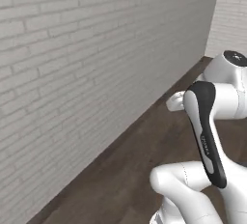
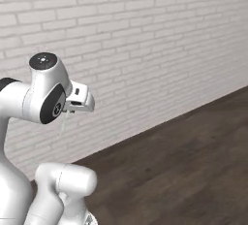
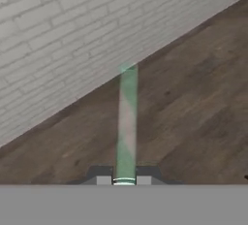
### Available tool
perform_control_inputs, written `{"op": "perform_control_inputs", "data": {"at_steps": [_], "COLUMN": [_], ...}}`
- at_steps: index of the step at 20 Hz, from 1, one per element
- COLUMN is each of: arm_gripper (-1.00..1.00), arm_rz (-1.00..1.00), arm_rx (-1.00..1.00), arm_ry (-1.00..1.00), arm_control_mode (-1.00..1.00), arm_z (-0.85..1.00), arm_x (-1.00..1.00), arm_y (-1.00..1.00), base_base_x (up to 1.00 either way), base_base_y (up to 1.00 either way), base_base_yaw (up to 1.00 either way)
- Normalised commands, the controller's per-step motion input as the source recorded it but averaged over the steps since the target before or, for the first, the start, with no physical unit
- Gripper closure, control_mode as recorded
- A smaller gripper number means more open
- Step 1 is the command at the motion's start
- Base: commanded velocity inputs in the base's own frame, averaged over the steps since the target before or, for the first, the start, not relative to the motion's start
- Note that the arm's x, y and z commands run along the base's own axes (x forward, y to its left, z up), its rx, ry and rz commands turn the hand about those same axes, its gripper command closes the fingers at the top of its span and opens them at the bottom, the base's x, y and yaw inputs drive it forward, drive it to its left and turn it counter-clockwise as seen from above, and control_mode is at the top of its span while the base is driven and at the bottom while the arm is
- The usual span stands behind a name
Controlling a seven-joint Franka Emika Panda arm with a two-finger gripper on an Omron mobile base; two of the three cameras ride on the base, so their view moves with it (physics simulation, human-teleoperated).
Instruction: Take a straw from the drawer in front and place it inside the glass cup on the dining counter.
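Note:
A green-and-white striped straw [image 3: 127, 117] sticks out straight ahead from between my finger tips in the hand view, pointing over the floor toward the foot of the wall. My gripper [image 3: 124, 179] is shut on the straw's near end. In the right base view the gripper [image 2: 71, 107] hangs in the air beside the arm's upper joint, facing the wall, and the straw [image 2: 62, 121] is a faint thin line below it. The drawer, the glass cup and the dining counter are out of view.
A white brick wall [image 2: 145, 35] runs across ahead of me and meets a second brick wall [image 1: 231, 10] at a corner far off. Dark wooden floor [image 2: 184, 170] lies between the base and the wall.

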Motion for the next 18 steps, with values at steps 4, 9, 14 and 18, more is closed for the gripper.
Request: {"op": "perform_control_inputs", "data": {"at_steps": [4, 9, 14, 18], "arm_gripper": [1.00, 1.00, 1.00, 1.00], "arm_rz": [0.00, 0.00, 0.00, 0.00], "arm_rx": [0.00, 0.00, 0.00, 0.00], "arm_ry": [0.00, 0.00, 0.00, 0.00], "arm_control_mode": [1.00, 1.00, 1.00, 1.00], "arm_z": [0.00, 0.00, 0.00, 0.00], "arm_x": [0.00, 0.00, 0.00, 0.00], "arm_y": [0.00, 0.00, 0.00, 0.00], "base_base_x": [0.98, 0.94, 0.91, 0.91], "base_base_y": [0.17, 0.12, 0.12, 0.18], "base_base_yaw": [-0.48, -0.49, -0.50, -0.51]}}
